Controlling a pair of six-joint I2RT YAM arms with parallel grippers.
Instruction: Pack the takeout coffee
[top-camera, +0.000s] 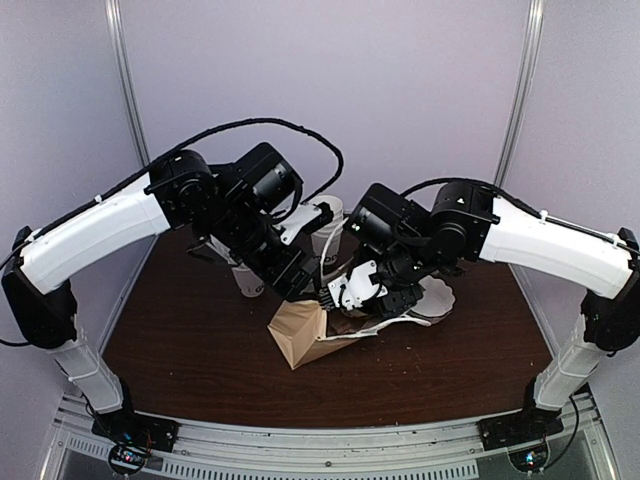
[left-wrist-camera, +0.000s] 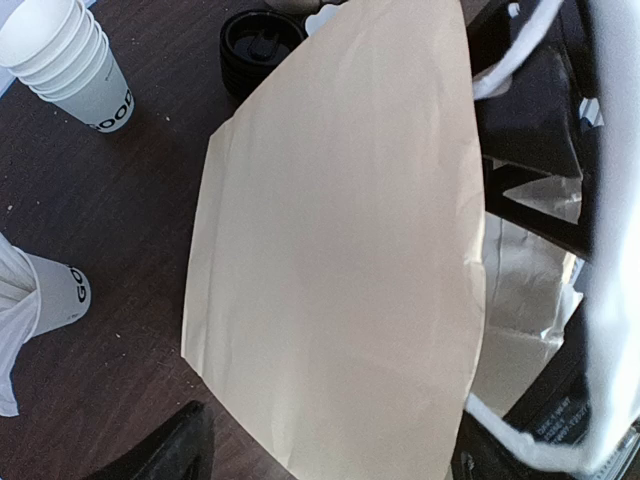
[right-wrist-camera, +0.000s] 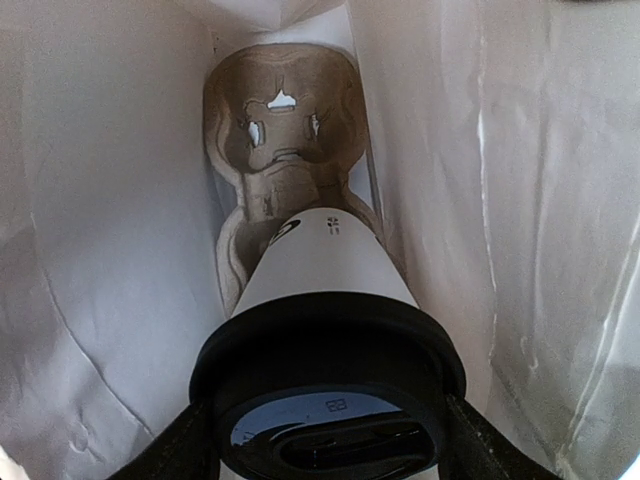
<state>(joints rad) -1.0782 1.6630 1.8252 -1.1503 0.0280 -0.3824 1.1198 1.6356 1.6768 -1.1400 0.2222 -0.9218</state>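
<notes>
**A:** Which step is in hand?

**B:** The loading itself, I'd judge. The right jaws are clamped on the takeout coffee cup (right-wrist-camera: 330, 265) at its black lid (right-wrist-camera: 330, 350). The cup is already inside the paper bag (top-camera: 300, 335), with its base pointing at the cardboard carrier (right-wrist-camera: 285, 130) on the bag's floor.

**A:** Is it seated?

**B:** I cannot tell; the cup hides its own base. The next move probably calls for easing it straight down into a well of the carrier and letting go only once it stands upright.

**A:** And the left jaws?

**B:** They are wide apart at the bag's brown side, with the paper lying between them. I cannot tell whether they press on it — they may only be steadying the mouth.

**A:** Counts?

**B:** There is one bag, one carrier and one lidded cup. Out on the bench (left-wrist-camera: 120, 200) there is one nested stack of cups (left-wrist-camera: 75, 60), about five rims. Beside it is one pile of black lids (left-wrist-camera: 262, 45), too dark to number. Nearer the camera stands one more lettered cup (left-wrist-camera: 55, 295) with white strips at its mouth — straws, by the look.
</notes>
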